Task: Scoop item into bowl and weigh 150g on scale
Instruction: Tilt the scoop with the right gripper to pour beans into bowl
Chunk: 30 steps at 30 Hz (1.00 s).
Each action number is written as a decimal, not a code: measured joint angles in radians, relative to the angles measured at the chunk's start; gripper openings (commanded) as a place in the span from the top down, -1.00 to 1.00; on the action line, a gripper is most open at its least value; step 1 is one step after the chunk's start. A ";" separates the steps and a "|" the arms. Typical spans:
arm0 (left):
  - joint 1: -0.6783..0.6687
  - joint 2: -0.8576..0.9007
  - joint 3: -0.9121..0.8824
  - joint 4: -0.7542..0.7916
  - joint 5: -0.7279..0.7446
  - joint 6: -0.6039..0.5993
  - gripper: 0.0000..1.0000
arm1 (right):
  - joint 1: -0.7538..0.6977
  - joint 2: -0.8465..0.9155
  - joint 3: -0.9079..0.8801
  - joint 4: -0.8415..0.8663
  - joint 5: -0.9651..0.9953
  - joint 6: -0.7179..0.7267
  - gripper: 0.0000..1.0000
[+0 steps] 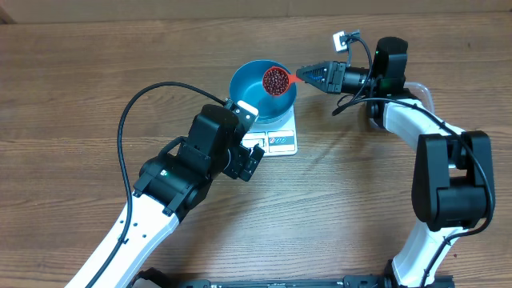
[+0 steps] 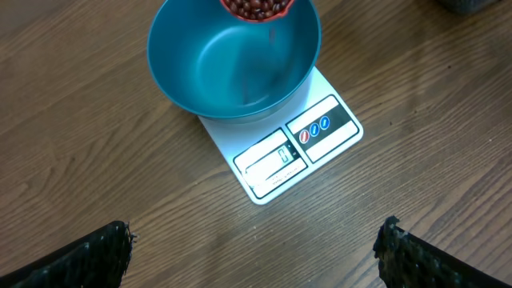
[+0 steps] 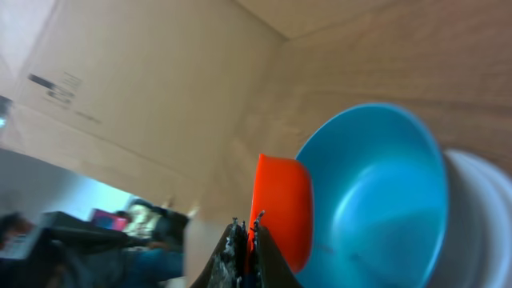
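The blue bowl (image 1: 250,94) (image 2: 232,64) (image 3: 376,192) stands on the white scale (image 1: 278,141) (image 2: 308,132) (image 3: 480,208) and looks bare inside. Above its far-right rim hangs an orange-red scoop (image 1: 276,80) (image 3: 280,208) filled with dark red beans (image 1: 276,79) (image 2: 254,6). My right gripper (image 1: 308,74) (image 3: 247,228) is shut on the scoop's handle, reaching in from the right. My left gripper (image 1: 250,138) (image 2: 256,248) hovers open over the wood just in front of the scale's display edge, with nothing between its fingers (image 2: 88,260).
A clear plastic tub (image 1: 424,90) shows partly behind the right arm at the back right. A black cable (image 1: 132,108) loops over the table left of the left arm. The right arm's base stands at the front right.
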 measured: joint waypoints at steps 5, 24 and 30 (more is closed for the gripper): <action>0.000 0.000 0.000 0.000 0.000 0.000 -1.00 | 0.011 0.000 0.000 -0.001 0.050 -0.192 0.93; 0.000 0.000 0.000 0.000 0.000 0.000 -0.99 | 0.014 0.000 0.000 0.000 0.054 -0.906 0.92; 0.000 0.000 0.000 0.000 0.000 0.000 -0.99 | 0.014 0.000 0.000 0.084 -0.032 -1.108 0.92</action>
